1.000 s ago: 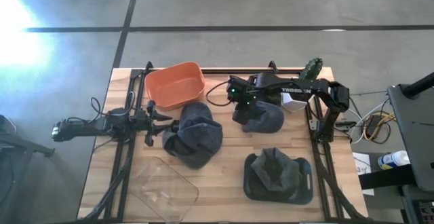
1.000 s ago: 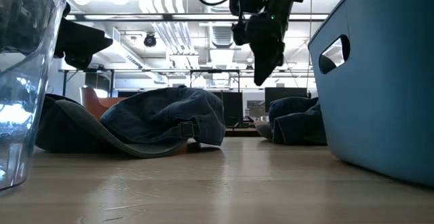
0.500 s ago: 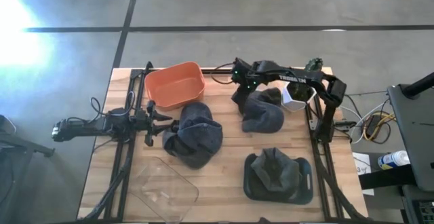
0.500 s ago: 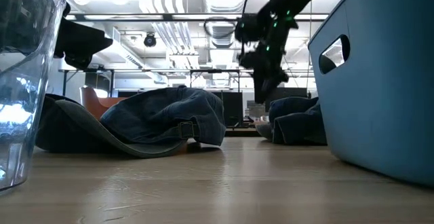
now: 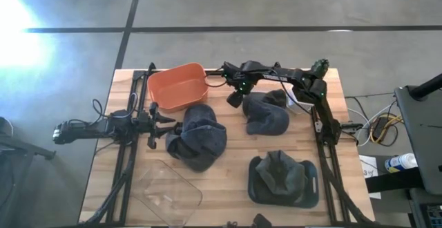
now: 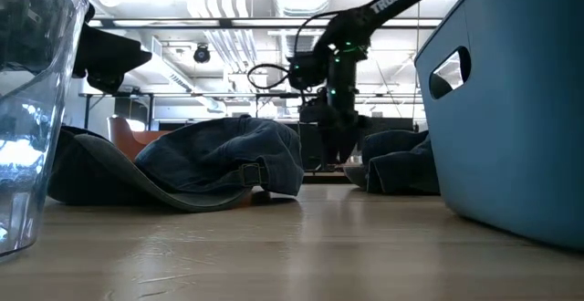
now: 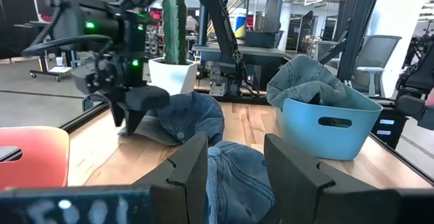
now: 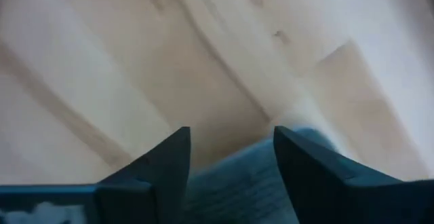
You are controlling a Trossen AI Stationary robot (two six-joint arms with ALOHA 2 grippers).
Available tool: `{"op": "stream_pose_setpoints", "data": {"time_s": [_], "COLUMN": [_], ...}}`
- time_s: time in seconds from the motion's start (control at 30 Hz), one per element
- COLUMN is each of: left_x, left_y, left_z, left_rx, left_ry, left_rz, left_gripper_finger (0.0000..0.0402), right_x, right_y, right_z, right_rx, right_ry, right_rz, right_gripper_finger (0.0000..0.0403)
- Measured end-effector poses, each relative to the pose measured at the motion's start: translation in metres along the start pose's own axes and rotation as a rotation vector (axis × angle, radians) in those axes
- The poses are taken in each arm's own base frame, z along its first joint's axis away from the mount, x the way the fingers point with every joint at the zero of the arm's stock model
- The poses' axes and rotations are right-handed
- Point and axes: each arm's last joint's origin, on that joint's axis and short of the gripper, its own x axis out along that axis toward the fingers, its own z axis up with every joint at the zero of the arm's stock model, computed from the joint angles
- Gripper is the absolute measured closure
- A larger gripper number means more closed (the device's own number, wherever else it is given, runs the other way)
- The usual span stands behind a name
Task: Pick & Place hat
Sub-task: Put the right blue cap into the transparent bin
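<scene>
Wood-plank table [image 5: 228, 155] on a grey concrete floor; open workshop behind, with ceiling ducts in the low view.

Nearest edge, 7 o'clock: clear plastic tub [image 5: 166, 192], nothing visible in it. At 5 o'clock: blue bin [image 5: 312, 186] with a dark hat crumpled inside [image 5: 278, 174].

Mid-table, about 9 o'clock of centre: large denim hat [image 5: 197, 137], slumped and folded. Left gripper [image 5: 166, 122] sits just beside its 9 o'clock edge, fingers apart and empty; its wrist view shows the hat between and beyond the two fingers [image 7: 191, 170].

Past centre, toward 1 o'clock: second denim hat [image 5: 266, 112], the likely target. Right gripper [image 5: 234, 98] hangs at its 9 o'clock edge, low, fingers spread, gripping nothing. Right wrist view shows bare wood with denim edge [image 8: 251, 176] between the fingers [image 8: 163, 163].

Handling judgement: soft, light cloth, not fragile, not slippery; will sag and drape when lifted. The brim looks the stiffest part, so pinch brim or a raised fold of crown. A flat grab on wood may only skid the fabric.

Far edge: orange bin [image 5: 178, 86] at 11 o'clock, near the gripper; white pot with cactus [image 5: 308, 88] at 1 o'clock, just behind the hat. Both crowd the lift path; the arm's cable [image 5: 215, 76] trails over the orange bin's rim.
</scene>
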Motion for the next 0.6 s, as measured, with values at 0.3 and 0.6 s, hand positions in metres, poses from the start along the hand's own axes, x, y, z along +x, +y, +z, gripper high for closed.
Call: {"op": "stream_pose_setpoints", "data": {"time_s": [0.3, 0.6], "left_x": [0.0, 0.0], "left_y": [0.0, 0.0], "left_z": [0.0, 0.0], "left_rx": [0.0, 0.0], "left_ry": [0.0, 0.0], "left_rz": [0.0, 0.0], "left_gripper_finger": [0.0262, 0.0262], "right_x": [0.008, 0.014], "right_y": [0.003, 0.013], "right_z": [0.018, 0.025], "right_rx": [0.032, 0.062], "right_ry": [0.208, 0.239], "right_rz": [-0.11, -0.15], "right_gripper_finger": [0.0149, 0.0136]}}
